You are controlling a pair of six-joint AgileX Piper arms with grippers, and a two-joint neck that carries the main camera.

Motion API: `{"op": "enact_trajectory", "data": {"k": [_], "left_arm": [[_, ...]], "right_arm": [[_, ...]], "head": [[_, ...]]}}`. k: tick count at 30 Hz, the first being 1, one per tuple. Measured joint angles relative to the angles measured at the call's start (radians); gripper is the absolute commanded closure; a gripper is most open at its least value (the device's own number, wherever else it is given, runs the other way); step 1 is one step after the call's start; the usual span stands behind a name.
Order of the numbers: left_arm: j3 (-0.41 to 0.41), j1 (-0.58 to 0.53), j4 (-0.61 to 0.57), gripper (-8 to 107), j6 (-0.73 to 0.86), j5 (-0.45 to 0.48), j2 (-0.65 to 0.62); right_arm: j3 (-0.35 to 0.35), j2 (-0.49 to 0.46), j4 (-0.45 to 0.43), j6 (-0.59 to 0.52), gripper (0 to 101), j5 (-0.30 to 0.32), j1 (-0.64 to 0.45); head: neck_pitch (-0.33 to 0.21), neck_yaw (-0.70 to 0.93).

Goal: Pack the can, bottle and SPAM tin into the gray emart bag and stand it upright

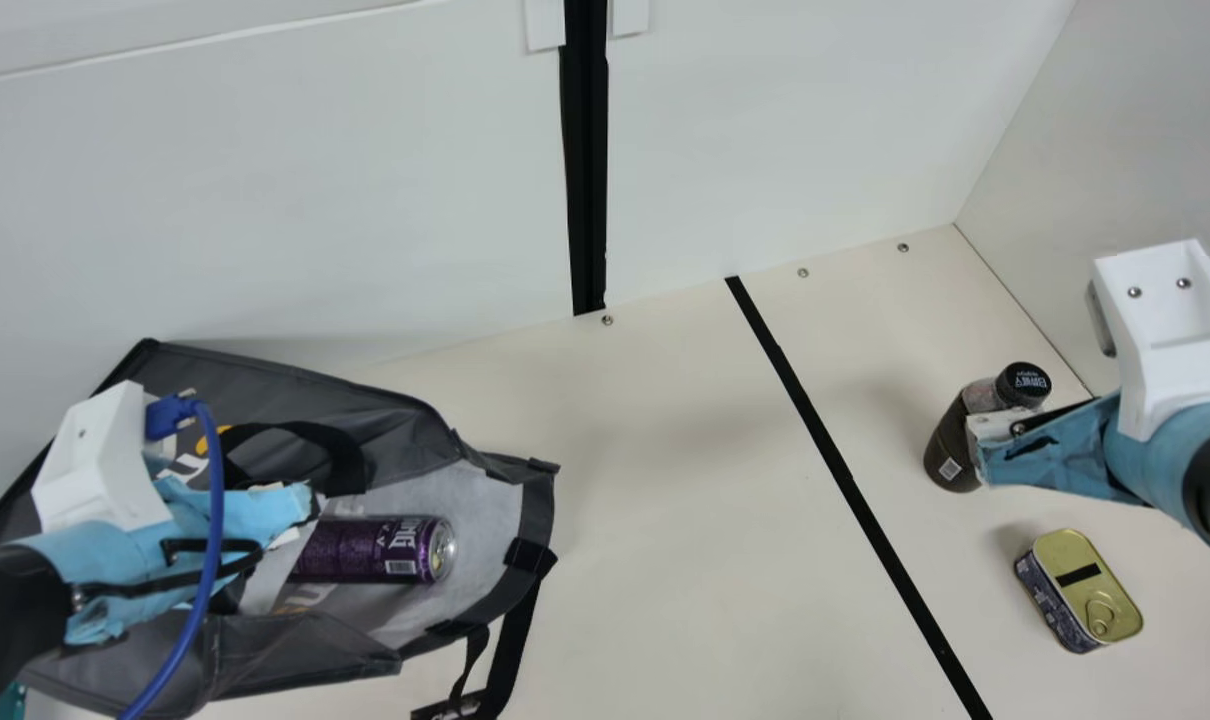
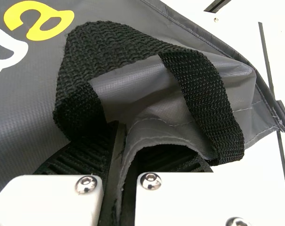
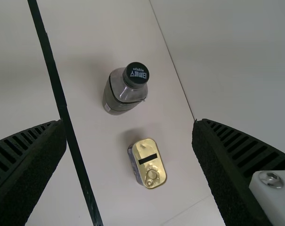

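L gripper (image 2: 122, 141) is clenched on a fold of the gray emart bag (image 1: 405, 430), beside a black webbing handle (image 2: 203, 99); the grip prob. serves to steady the bag and hold its mouth wide for loading. Clock refs. = main view. Bag lies on its side at 8 o'clock, mouth toward 3. Can (image 1: 375, 550) lies inside, lid end toward the mouth.

R gripper (image 3: 128, 126) is released, fingers spread, nothing btwn. them, over the 3-4 o'clock side w/ the bottle (image 1: 950, 450) and SPAM tin (image 1: 1085, 592). Bottle stands upright, cap up, so a side grasp on the body looks suitable. Tin lies flat, pull-ring up, near the bottle at its 5 o'clock; approach from above, fingers astride, is advised.

Edges: side wall (image 1: 1145, 120) rises near the bottle's 2 o'clock; rear wall (image 1: 315, 200) runs behind the bag at 12. Max. room is judged to be the table (image 1: 625, 560) btwn. bag mouth and black strip (image 1: 833, 455). Caution: a low pass may snag the bag rim.
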Motion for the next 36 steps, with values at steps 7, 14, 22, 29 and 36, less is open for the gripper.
{"op": "enact_trajectory", "data": {"k": [7, 14, 22, 29, 36], "left_arm": [[0.000, 0.000, 0.000, 107, 0.000, 0.000, 0.000], [0.000, 0.000, 0.000, 107, 0.000, 0.000, 0.000], [0.000, 0.000, 0.000, 107, 0.000, 0.000, 0.000], [0.000, 0.000, 0.000, 107, 0.000, 0.000, 0.000], [0.000, 0.000, 0.000, 107, 0.000, 0.000, 0.000]], "right_arm": [[0.015, -0.017, 0.018, -0.026, 6, 0.000, -0.053], [0.019, -0.027, 0.043, -0.036, 6, 0.000, -0.098], [0.010, -0.030, 0.094, -0.041, 6, -0.001, -0.136], [0.003, -0.021, 0.115, -0.035, 6, -0.001, -0.143], [-0.005, -0.005, 0.119, -0.019, 6, -0.001, -0.138]], "head": [[0.000, 0.002], [0.000, 0.000], [0.000, 0.000], [0.000, 0.000], [0.000, 0.000]]}}
